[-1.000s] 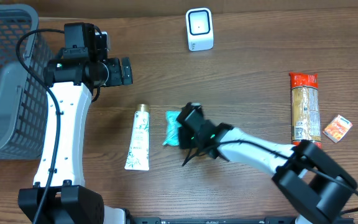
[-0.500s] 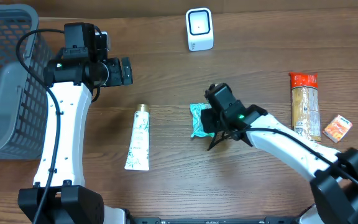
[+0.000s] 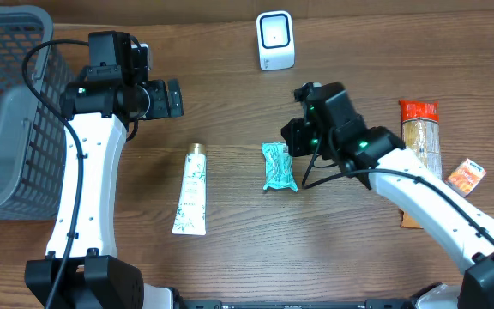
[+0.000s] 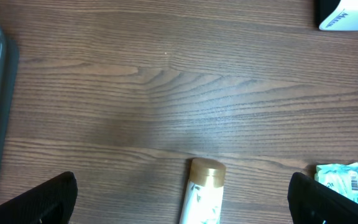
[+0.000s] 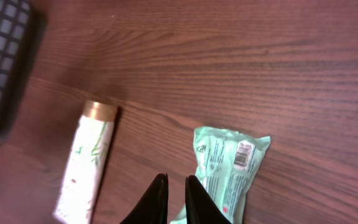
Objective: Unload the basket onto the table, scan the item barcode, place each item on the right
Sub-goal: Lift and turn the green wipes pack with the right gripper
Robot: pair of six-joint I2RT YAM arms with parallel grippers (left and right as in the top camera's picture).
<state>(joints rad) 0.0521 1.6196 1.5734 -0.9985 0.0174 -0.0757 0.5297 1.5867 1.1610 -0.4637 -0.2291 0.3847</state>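
green crinkled packet (image 3: pixel 279 166) lies flat on the wooden table (image 3: pixel 230 103), its barcode facing up, between the cream tube (image 3: pixel 191 190) and the right gripper (image 5: pixel 176 180). that gripper's jaws are pinched nearly together with nothing between them, tips well above the packet's height. the left gripper (image 3: pixel 171 98) hangs spread wide and empty near the grey basket (image 3: pixel 7 112). the white scanner (image 3: pixel 275 40) stands well apart.

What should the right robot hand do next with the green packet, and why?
Probably open the right gripper and lower onto the green packet. It lies unheld on the table, barcode up, away from the scanner, and the jaws are nearly closed.
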